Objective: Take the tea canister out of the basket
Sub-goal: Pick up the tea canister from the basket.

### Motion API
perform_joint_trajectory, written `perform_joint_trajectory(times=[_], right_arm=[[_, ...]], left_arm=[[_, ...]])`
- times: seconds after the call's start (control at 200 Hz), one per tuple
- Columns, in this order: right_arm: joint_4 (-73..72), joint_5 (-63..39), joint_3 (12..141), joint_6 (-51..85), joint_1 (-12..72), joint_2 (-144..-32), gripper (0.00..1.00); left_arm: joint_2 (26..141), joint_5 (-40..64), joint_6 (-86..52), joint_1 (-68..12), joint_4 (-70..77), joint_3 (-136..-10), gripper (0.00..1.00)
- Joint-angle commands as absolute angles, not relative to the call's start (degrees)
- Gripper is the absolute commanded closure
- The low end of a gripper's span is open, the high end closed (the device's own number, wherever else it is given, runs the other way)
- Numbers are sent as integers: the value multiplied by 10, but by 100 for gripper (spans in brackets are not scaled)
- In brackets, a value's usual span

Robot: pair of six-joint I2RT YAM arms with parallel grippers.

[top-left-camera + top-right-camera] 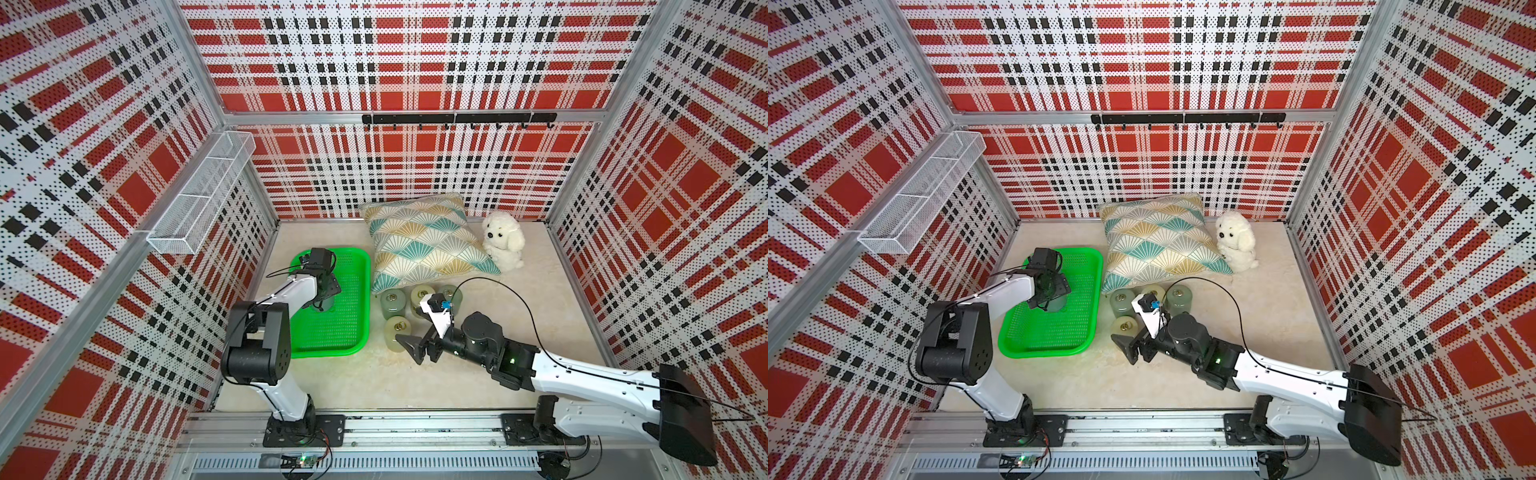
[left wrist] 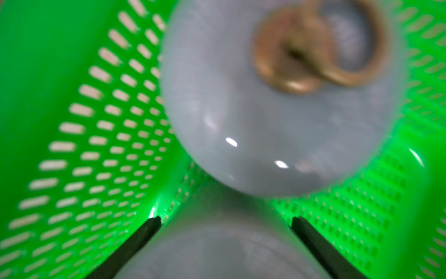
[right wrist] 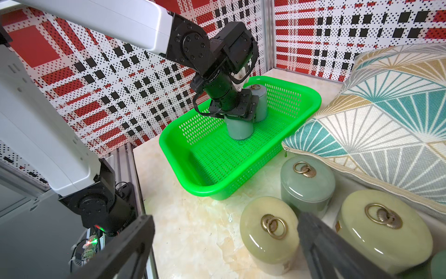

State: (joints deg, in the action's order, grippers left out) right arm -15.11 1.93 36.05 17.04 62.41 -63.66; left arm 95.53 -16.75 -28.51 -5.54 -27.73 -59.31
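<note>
**Item 1.** The bright green perforated plastic basket (image 1: 332, 353) sits on the left half of the beige marble-pattern desk (image 1: 374, 386). Its right rim is just beside a fan-patterned cushion (image 1: 424, 245).

**Item 2.** The grey-green cylindrical tea canister (image 3: 240, 131) stands upright on the basket floor, about mid-basket. A second grey-green canister with a brass ring handle (image 2: 241, 120) stands close beyond it toward the far end, also inside the basket. Whether the two touch cannot be determined.

**Item 3.** The left end effector (image 2: 225, 219) is lowered from above over the tea canister, with one black finger (image 2: 137, 238) on each side of its body. The fingers stand wide and lie along the canister's sides. The left wrist view is blurred, but they grip the canister.

**Item 4.** The right end effector (image 1: 411, 349) is held well above the desk, right of the basket. Its fingers are spread wide and hold nothing.

**Item 5.** A row of three pale green ring-handled canisters (image 1: 417, 291) stands on the desk along the cushion's near edge. A fourth pale green canister (image 1: 397, 332) stands nearer, just beside the right end effector.

**Item 6.** A white plush dog (image 1: 503, 241) sits at the far right, against the cushion. A white wire-mesh rack (image 1: 199, 195) hangs on the left wall and a black hook rail (image 1: 457, 118) on the far wall.
</note>
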Motion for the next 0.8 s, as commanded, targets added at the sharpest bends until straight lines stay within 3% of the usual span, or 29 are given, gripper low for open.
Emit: perform_joint_trajectory(times=[0.0, 0.371, 0.792], right_arm=[[-149, 31, 371, 170, 629, -638, 0], [-138, 64, 374, 156, 629, -648, 0], [-60, 141, 354, 176, 628, -576, 0]], left_arm=[[897, -190, -293, -74, -278, -607, 26], [770, -158, -287, -137, -334, -618, 26], [720, -158, -331, -340, -371, -669, 26]])
